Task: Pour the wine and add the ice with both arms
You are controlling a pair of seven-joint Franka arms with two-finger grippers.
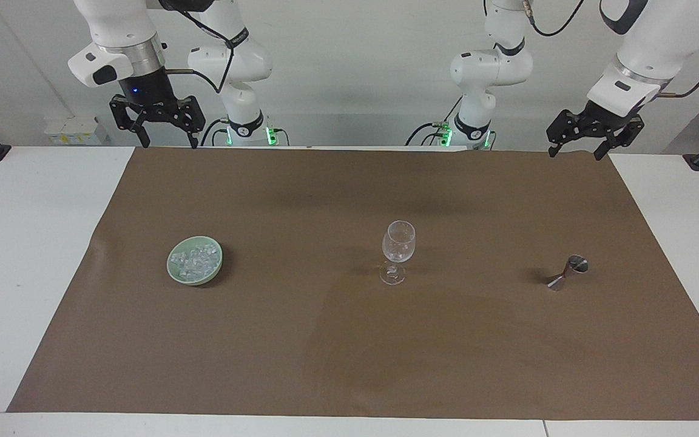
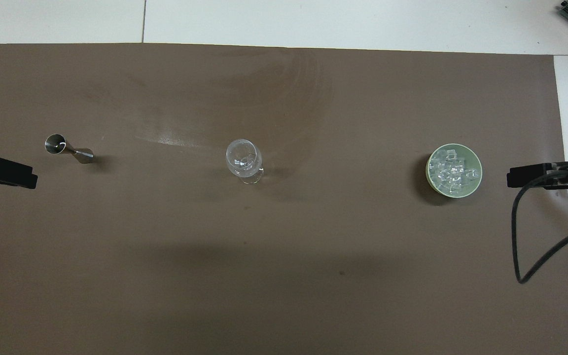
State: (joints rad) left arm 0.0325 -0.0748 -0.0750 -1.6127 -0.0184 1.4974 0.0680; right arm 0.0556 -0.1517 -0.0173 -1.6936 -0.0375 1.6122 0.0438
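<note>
Clear, whitish glassy ice cubes (image 1: 195, 259) heaped in a pale green round bowl (image 1: 175, 274), toward the right arm's end of the brown paper-covered bench (image 1: 349, 352). Probably slick and light, each cube much smaller than the cup of the glass; likely to skid out of a pinch, so better taken one at a time from the top of the heap, squeezed across two flat faces. Bowl smooth and shallow, apt to slide on the paper if nudged at the rim.

Tall-stemmed clear wine glass (image 1: 398, 250) upright at mid-bench, well apart from the bowl. Thin, fragile, top-heavy; stem the safest place for a grip, cup to be left alone. Seemingly a few pale bits already in its cup, too unclear to name.

Small steel double-cone jigger (image 1: 568, 272) toward the left arm's end, standing upright. Rigid, polished, slippery; narrow waist the natural hold.

Right black claw (image 1: 167, 144) spread wide and empty, up over the mat's end by the bowl. Left black claw (image 1: 574, 153) likewise spread and empty, over the mat's edge at its own end. Nothing held, nothing touched.
</note>
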